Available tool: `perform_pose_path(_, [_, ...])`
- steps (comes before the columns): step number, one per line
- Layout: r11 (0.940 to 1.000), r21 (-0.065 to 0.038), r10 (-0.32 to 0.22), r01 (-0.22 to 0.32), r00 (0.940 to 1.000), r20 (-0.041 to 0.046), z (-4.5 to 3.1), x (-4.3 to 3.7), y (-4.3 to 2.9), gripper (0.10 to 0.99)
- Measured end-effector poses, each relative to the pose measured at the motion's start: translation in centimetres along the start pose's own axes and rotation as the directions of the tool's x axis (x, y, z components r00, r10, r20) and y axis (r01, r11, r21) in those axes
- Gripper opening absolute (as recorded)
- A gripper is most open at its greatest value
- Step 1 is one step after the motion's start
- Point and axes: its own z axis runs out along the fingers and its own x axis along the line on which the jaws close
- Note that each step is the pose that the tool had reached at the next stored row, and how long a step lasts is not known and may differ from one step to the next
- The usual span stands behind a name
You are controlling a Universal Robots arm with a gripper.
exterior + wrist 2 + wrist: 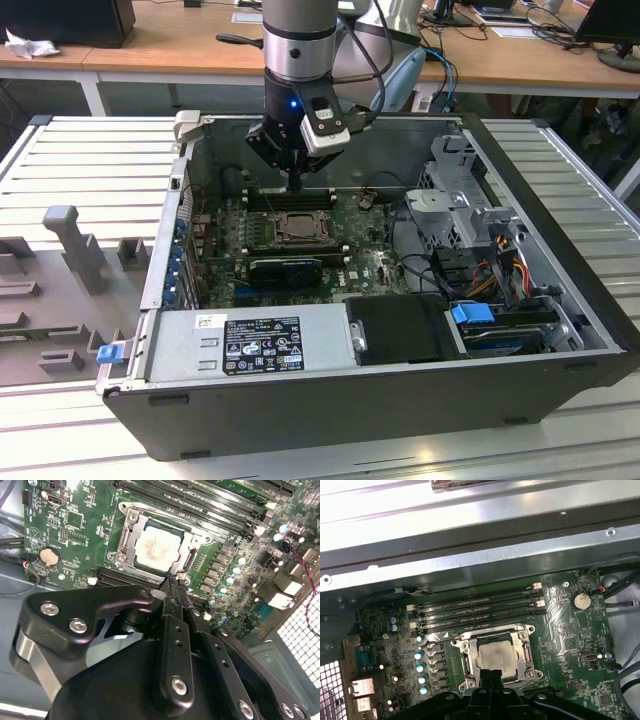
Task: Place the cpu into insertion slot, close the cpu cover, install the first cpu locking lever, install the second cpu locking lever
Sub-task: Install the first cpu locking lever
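A: How is the gripper [175, 588] held?
B: Clenched, fingertips [485, 679] pressed together with nothing seen between. It is set above the insertion slot [189, 559], not touching.
A: The cpu [157, 547]?
B: Seated in the slot, mid-motherboard [570, 630], with the cpu cover [522, 652] laid flat around it.
A: Room?
B: Open above, bounded by the case walls [400, 150]. The arm [298, 40] is held upright.

The arm [298, 40] comes straight down from above, its wrist [292, 105] vertical with a small blue light glowing. The black gripper [296, 186] points downward, and in both wrist views its slim fingers [173, 630] [491, 676] lie pressed together, no gap between them.
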Motion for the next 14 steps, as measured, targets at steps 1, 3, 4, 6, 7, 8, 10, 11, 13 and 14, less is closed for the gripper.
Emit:
perform_pose_path(1, [1.0,0.0,-0.005,0.005,1.0,-0.0002,0.0,0.0,0.0,0.106])
perform_pose_path(3, [0.9996,0.0,-0.028,0.028,0.9996,-0.0013,0.0,0.0,0.0,0.106])
perform_pose_path(4, [0.9992,0.0,-0.039,0.039,0.9992,-0.0019,0.0,0.0,0.0,0.106])
perform_pose_path(6, [0.998,0.0,-0.063,0.063,0.998,-0.003,0.0,0.0,0.0,0.106])
perform_pose_path(7, [0.997,0.0,-0.078,0.078,0.997,-0.0037,0.01,0.0,0.0,0.106])
perform_pose_path(8, [0.9944,0.0,-0.105,0.105,0.9944,-0.005,0.03,0.0,0.0,0.106])
perform_pose_path(10, [0.989,-0.001,-0.148,0.148,0.989,-0.007,0.06,0.0,0.0,0.106])
perform_pose_path(11, [0.986,-0.001,-0.167,0.167,0.986,-0.0079,0.08,0.0,0.0,0.106])
perform_pose_path(13, [0.9825,-0.002,-0.186,0.186,0.9825,-0.0089,0.11,0.16,-0.05,0.106])
perform_pose_path(14, [0.9823,-0.003,-0.187,0.187,0.9823,-0.009,0.12,0.38,-0.09,0.106])
